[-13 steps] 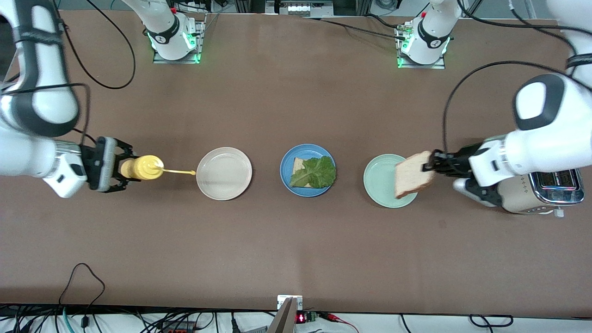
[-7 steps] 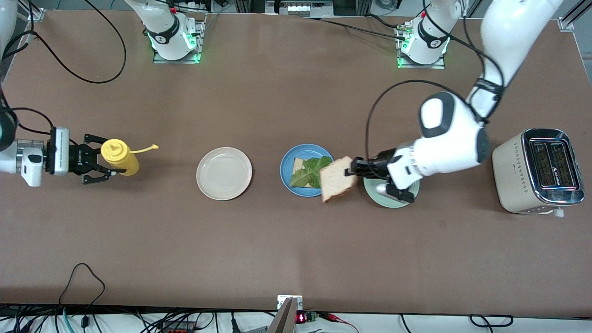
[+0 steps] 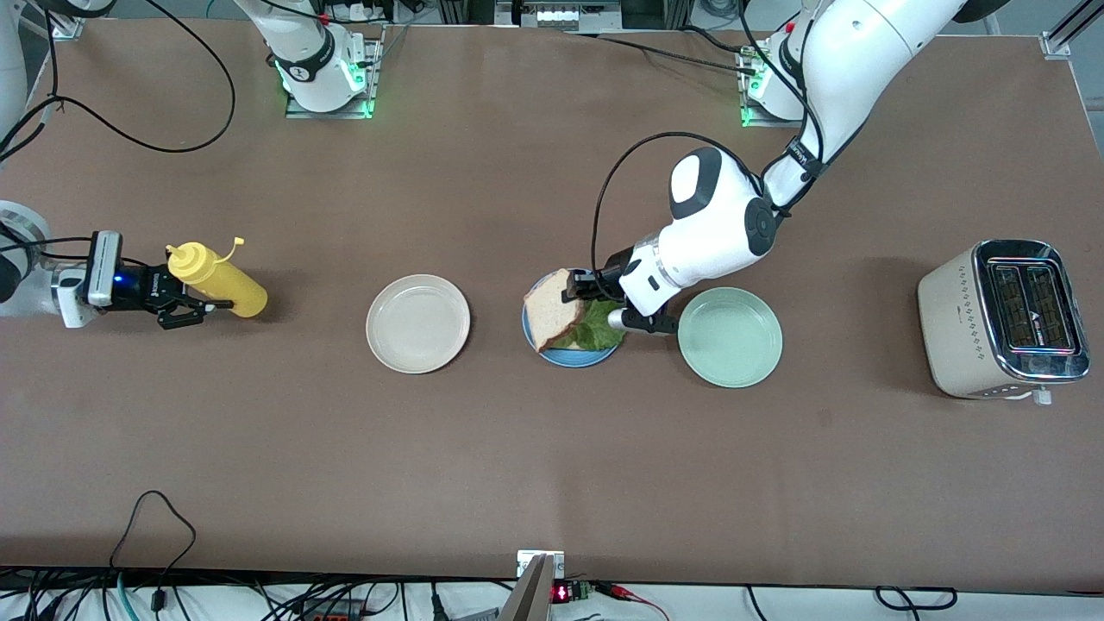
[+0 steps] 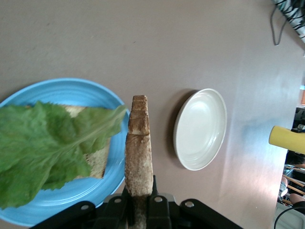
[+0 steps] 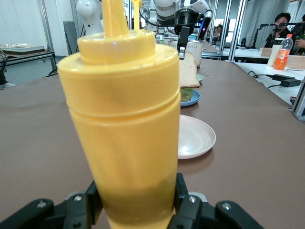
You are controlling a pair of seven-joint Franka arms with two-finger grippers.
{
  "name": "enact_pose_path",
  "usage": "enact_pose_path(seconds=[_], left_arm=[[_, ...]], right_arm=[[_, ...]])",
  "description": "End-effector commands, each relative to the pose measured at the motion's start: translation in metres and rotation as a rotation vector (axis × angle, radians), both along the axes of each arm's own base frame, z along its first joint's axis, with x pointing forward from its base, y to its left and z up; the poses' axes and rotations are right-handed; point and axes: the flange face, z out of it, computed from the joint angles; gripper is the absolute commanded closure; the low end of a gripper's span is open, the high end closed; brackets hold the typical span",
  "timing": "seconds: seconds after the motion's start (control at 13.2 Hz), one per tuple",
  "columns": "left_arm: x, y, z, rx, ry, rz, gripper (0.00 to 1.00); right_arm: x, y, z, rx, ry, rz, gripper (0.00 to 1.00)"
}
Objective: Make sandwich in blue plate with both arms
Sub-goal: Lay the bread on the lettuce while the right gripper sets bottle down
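The blue plate (image 3: pixel 570 360) sits mid-table, holding a bread slice (image 4: pixel 98 158) with a green lettuce leaf (image 3: pixel 597 335) laid over it. My left gripper (image 3: pixel 580 287) is shut on the crust edge of a second bread slice (image 3: pixel 552 309), which hangs on edge over the plate's side toward the right arm. In the left wrist view that slice (image 4: pixel 138 157) rises from the gripper (image 4: pixel 139 204) beside the plate's rim (image 4: pixel 57 88) and the lettuce (image 4: pixel 43 148). My right gripper (image 3: pixel 185 303) is shut on a yellow squeeze bottle (image 3: pixel 216 280) near the right arm's end; the bottle (image 5: pixel 126 124) fills the right wrist view above the gripper (image 5: pixel 138 205).
A cream-white plate (image 3: pixel 418 323) lies between the bottle and the blue plate. On the blue plate's side toward the left arm lies a mint-green plate (image 3: pixel 730 336), bare. A toaster (image 3: pixel 1005 319) stands at the left arm's end. Cables trail along the table's edges.
The left arm carried the bread slice from over the mint-green plate to over the blue plate. The right gripper drew back with the bottle, which now points up rather than toward the cream plate.
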Motion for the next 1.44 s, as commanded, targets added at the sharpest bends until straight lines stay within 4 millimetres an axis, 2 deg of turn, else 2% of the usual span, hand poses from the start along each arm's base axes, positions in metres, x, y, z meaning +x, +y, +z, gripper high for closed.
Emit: enact_pose_path(seconds=[0.0, 0.15, 0.3, 0.45, 0.53, 0.6, 0.68, 0.91, 0.98, 1.06, 1.13, 1.21, 1.36], left_arm=[[-0.008, 0.012, -0.011, 0.009, 0.030, 0.017, 0.99], [-0.004, 0.019, -0.015, 0.010, 0.033, 0.025, 0.99], [-0.005, 0.019, -0.019, 0.011, 0.037, 0.022, 0.98], [-0.006, 0.019, -0.024, 0.010, 0.047, 0.021, 0.93], [-0.006, 0.019, -0.029, 0.010, 0.055, 0.020, 0.84], [-0.006, 0.021, -0.037, 0.009, 0.066, 0.020, 0.69], [-0.006, 0.020, -0.045, 0.006, 0.066, 0.004, 0.53], [0.000, 0.030, -0.062, 0.012, 0.050, -0.022, 0.17], [0.001, 0.036, -0.069, 0.017, 0.041, -0.034, 0.06], [0.004, 0.040, -0.071, 0.023, 0.029, -0.040, 0.00], [0.009, 0.045, -0.075, 0.023, 0.024, -0.036, 0.00], [0.011, 0.049, -0.083, 0.028, 0.031, -0.032, 0.00], [0.021, 0.052, -0.081, 0.021, 0.021, -0.021, 0.00]], right_arm=[[-0.002, -0.007, -0.008, 0.058, -0.022, -0.016, 1.00], [-0.008, -0.011, -0.028, 0.068, 0.002, -0.031, 1.00], [-0.009, -0.022, -0.033, 0.023, 0.011, -0.066, 1.00], [-0.016, -0.053, -0.037, -0.060, 0.027, -0.131, 1.00], [-0.018, -0.064, -0.038, -0.093, 0.039, -0.154, 1.00], [-0.019, -0.070, -0.039, -0.116, 0.046, -0.166, 1.00], [-0.019, -0.073, -0.040, -0.130, 0.042, -0.176, 1.00], [-0.020, -0.076, -0.043, -0.144, 0.051, -0.187, 1.00], [-0.022, -0.075, -0.049, -0.140, 0.065, -0.188, 1.00], [-0.024, -0.074, -0.055, -0.134, 0.074, -0.190, 1.00], [-0.026, -0.074, -0.059, -0.131, 0.080, -0.191, 0.86], [-0.027, -0.074, -0.062, -0.122, 0.085, -0.194, 0.01], [-0.026, -0.076, -0.058, -0.119, 0.079, -0.204, 0.00]])
